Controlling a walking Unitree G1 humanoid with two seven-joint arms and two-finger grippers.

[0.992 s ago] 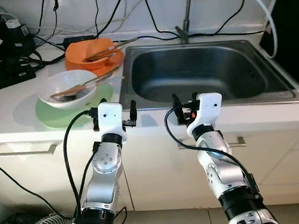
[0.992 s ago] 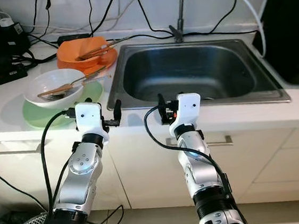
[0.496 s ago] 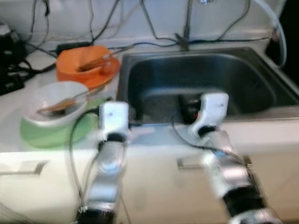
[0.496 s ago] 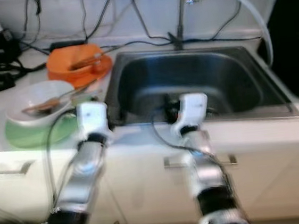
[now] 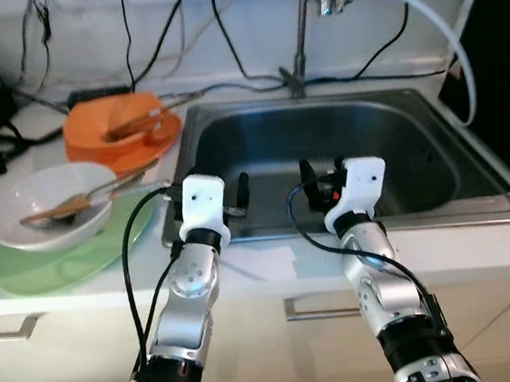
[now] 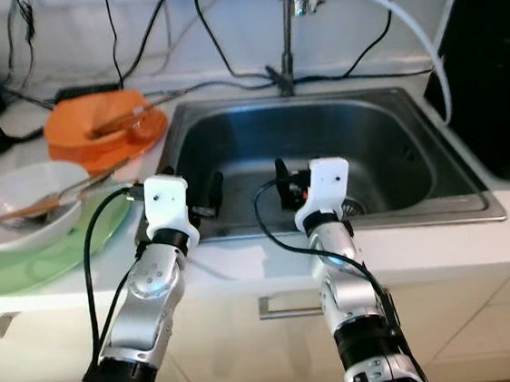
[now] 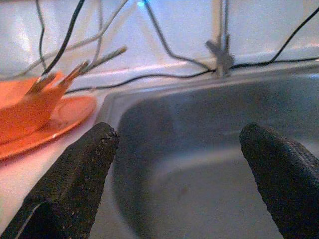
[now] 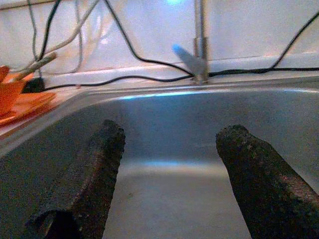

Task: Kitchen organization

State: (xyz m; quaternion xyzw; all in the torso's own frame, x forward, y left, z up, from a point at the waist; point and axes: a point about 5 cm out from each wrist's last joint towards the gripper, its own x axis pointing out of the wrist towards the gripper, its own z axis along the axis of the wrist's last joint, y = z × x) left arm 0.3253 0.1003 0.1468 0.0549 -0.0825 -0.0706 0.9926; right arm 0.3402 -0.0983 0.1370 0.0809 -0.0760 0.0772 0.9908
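Left pincer (image 5: 209, 191) and right pincer (image 5: 322, 173): both spread, empty, raised over near rim of sink (image 5: 440, 217). Steel basin just beyond fingertips. White bowl (image 5: 18, 193) with utensils, on green plate (image 5: 71, 260), left of left pincer on table (image 5: 272, 262). Orange bowl (image 5: 94, 130) with chopsticks farther back-left, beside sink. Faucet (image 5: 295, 32) and white hose (image 5: 437, 17) farthest, beyond right pincer.

no legible text, labels or numbers
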